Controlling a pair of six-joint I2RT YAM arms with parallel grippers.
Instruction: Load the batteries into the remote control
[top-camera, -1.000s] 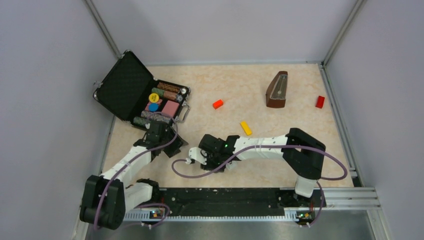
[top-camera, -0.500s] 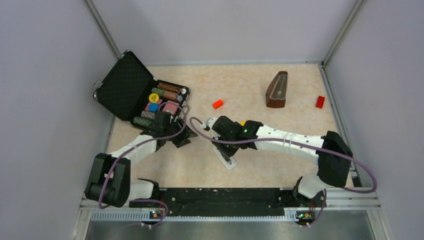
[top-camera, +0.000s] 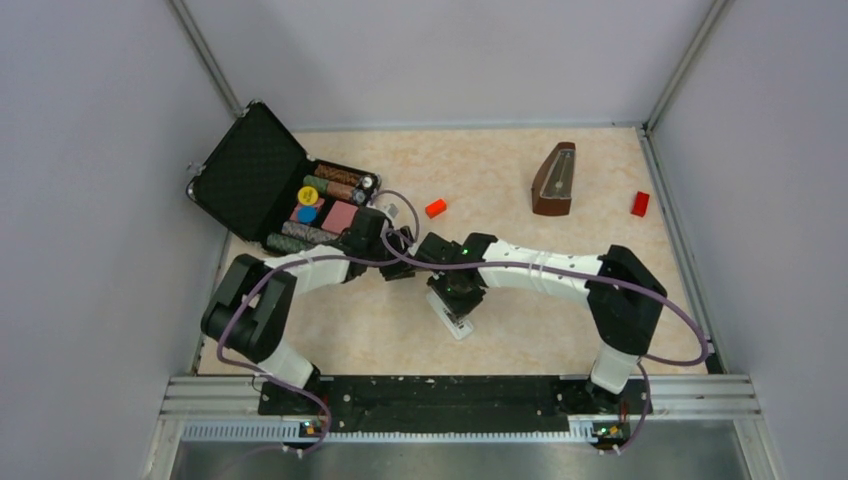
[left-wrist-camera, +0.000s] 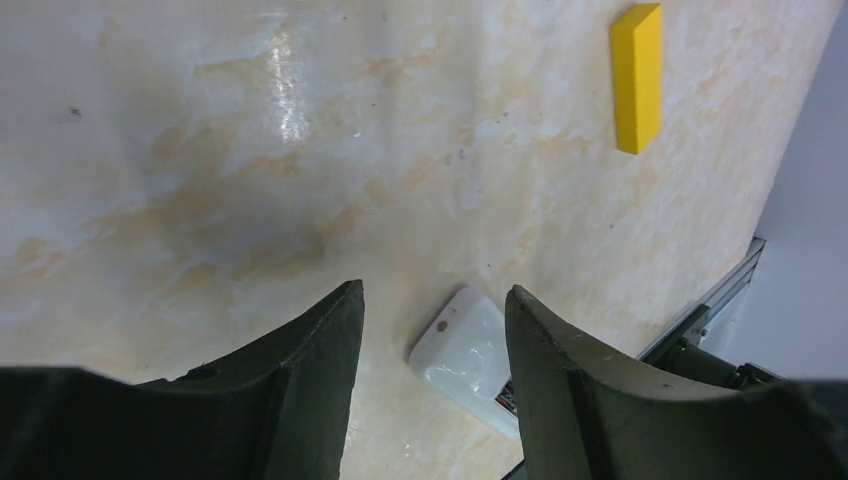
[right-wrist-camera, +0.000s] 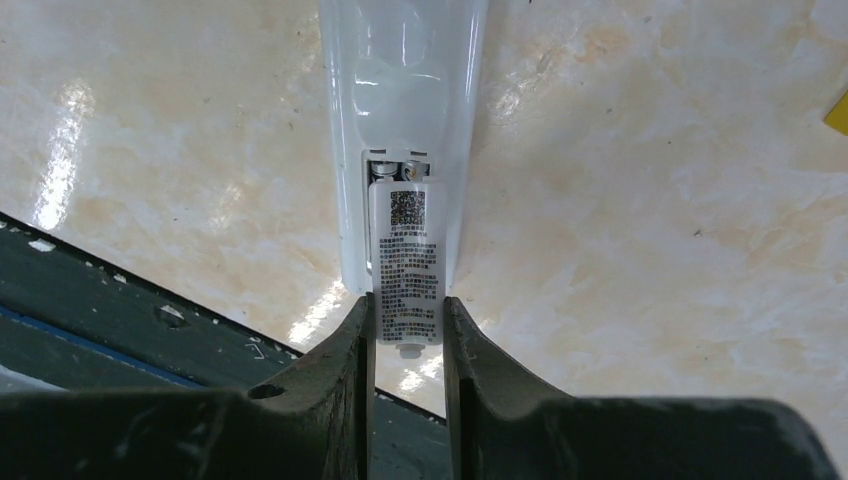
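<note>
Sliding the cover (right-wrist-camera: 405, 250) over the batteries (right-wrist-camera: 398, 170), we hold it square to the remote control (right-wrist-camera: 400, 80), right end effector (right-wrist-camera: 405, 305) clenched on it, left end effector (left-wrist-camera: 432, 295) released.

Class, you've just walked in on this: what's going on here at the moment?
The right gripper is closed on the labelled battery cover, which lies partly over the back recess of the white remote control. The remote lies face down. The silvery ends of the batteries show in the recess just beyond the cover. The left gripper hovers open nearby, holding nothing, with a yellow block farther off.
</note>
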